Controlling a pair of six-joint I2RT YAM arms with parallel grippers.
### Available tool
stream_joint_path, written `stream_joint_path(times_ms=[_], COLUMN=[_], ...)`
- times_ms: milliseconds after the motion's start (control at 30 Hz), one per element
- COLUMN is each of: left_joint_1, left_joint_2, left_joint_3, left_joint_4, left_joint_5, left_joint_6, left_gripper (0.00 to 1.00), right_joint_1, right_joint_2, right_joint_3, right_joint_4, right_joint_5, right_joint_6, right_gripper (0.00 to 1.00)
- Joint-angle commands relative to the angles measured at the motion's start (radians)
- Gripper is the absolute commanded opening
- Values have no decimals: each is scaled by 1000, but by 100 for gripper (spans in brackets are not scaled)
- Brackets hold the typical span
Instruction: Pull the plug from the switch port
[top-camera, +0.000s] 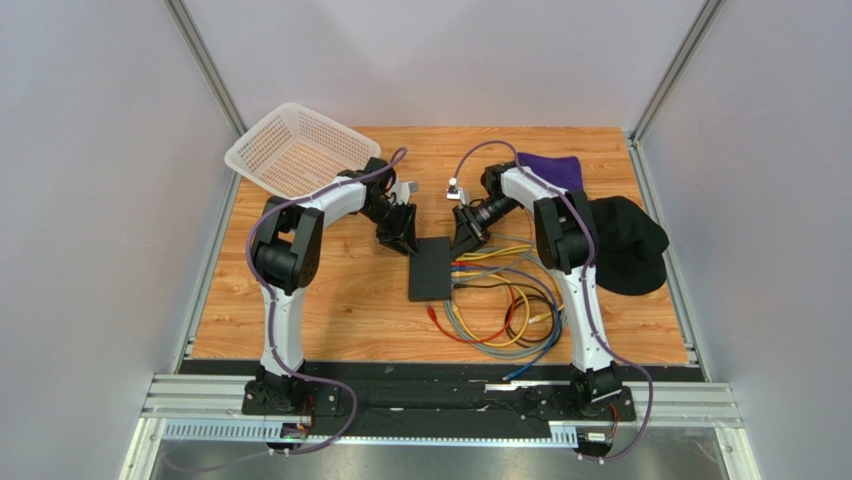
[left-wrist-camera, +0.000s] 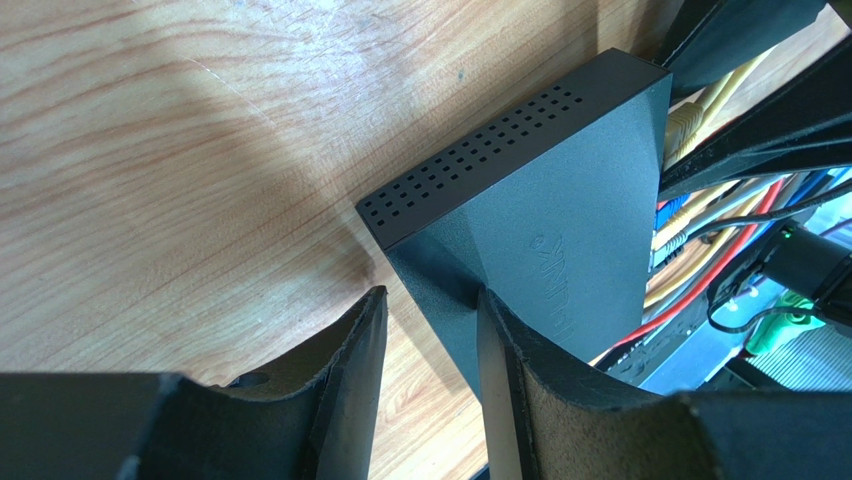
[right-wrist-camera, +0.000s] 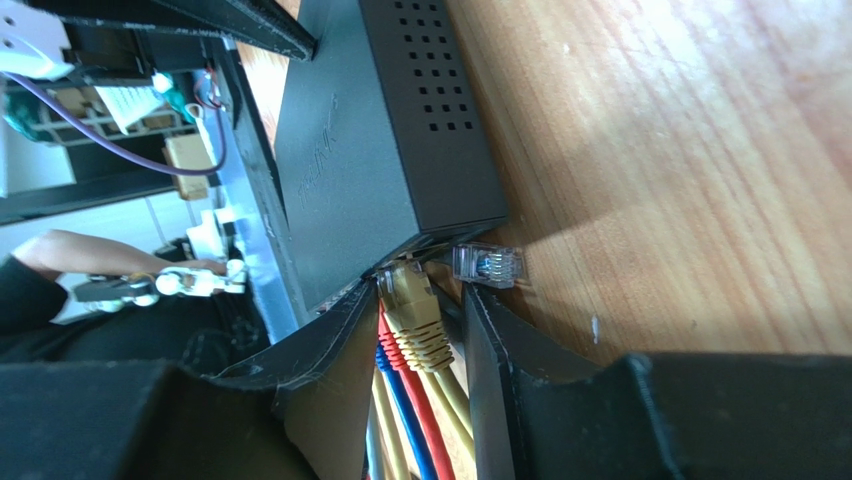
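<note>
Right gripper (right-wrist-camera: 420, 295) sits narrow around the yellow plug (right-wrist-camera: 410, 310), grip uncertain. Left gripper (left-wrist-camera: 432, 300), half open, straddles a corner of the switch (left-wrist-camera: 560, 200).

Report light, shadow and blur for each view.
Top external: even light, sharp, faint shadows on the table. Left wrist: bright streak across the wood, switch crisp, foreground dark. Right wrist: yellow plug sharp, far left background washed out.

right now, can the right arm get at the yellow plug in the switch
Probably yes. The right gripper has its open fingers on either side of the yellow plug where it enters the switch, with nothing between them and it. A clear plug sits just outside one finger.
</note>
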Motion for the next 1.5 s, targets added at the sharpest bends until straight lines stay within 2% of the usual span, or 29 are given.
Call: stream_joint_path(times_ms=[0,367,567,867,1000,1467], left_joint_1=[-26,-29,-33,-36,-37,-43], left_joint_2=[34,31,31,29,29,32], left_joint_3=[-35,-38,-36,-36,-36,-32], left_joint_4=[-36,-36,-36,-36,-36,-37], left_joint_5=[-148,-153,-154,-156,-157,-165], left_joint_6=[40,43,43,49,49,52], left_gripper=[46,46,46,46,46,46], right_joint_1=[-9,-12,-12,-11,-12,-48], right_joint_2=[23,24,30,41,43,55], right_joint_3=[43,46,46,49,46,28], right_joint_4=[45,85,89,95,73,22], right_joint_5=[-40,-57,-57,-61,-63,-97], right_joint_6=[53,94,99,111,84,36], right_gripper=[40,41,38,17,0,0])
